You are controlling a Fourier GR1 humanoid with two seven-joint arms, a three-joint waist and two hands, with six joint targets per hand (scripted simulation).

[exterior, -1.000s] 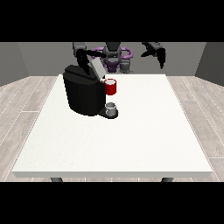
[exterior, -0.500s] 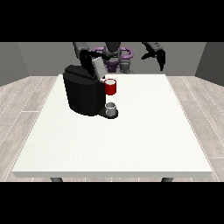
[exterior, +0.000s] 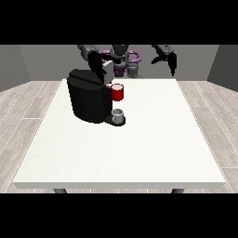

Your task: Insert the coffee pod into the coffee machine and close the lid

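The hand at the view's left [exterior: 96, 66] rested just above the boxy black coffee machine [exterior: 88, 95]; finger state could not be told. The hand at the view's right [exterior: 170, 59] hung with fingers pointing down, relaxed.

Plain indoor room, test-bench feel more than lived-in kitchen. Grey walls [exterior: 32, 60] behind robot, pale wood-plank floor [exterior: 28, 102] all round. Large white table [exterior: 139, 153] fills middle. Black coffee machine [exterior: 88, 100] just below hand at view's left [exterior: 96, 65], with a red mug and a small cup; no cupboards, sink or shelves showing.
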